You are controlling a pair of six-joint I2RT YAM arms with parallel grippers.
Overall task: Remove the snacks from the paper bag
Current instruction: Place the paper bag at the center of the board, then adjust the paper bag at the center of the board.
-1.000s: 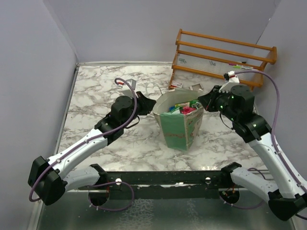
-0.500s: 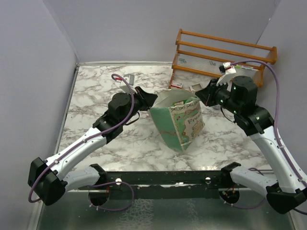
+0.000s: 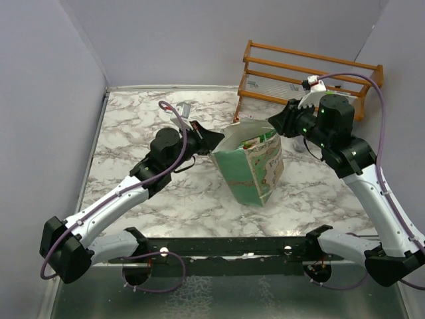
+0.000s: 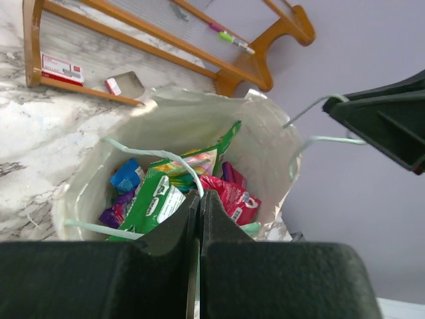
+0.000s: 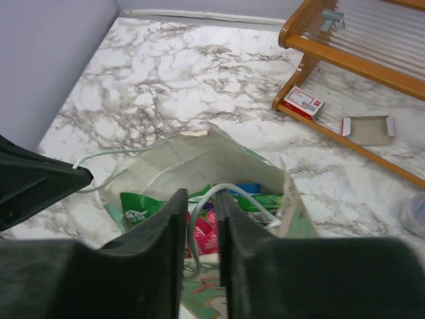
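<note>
While left fingers are pinching shut on one handle and right fingers are opening on the other, we are holding the bag (image 3: 252,169) open, tilted over the table (image 3: 133,129), snacks (image 4: 156,203) inside; next, one side must release and reach in.

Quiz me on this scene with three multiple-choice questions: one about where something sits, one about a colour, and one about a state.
1. Where does the wooden rack stand?
A) near left corner
B) dead centre
C) far right corner

2. What colour is the outside of the paper bag?
A) pale mint green
B) brown
C) black

3. The paper bag's mouth is:
A) folded shut
B) open, with snacks inside
C) taped over

Answers:
1. C, because the top view shows the rack at the back right.
2. A, because its printed side is pale green.
3. B, because the left wrist view looks straight into the bag at the packets.
</note>
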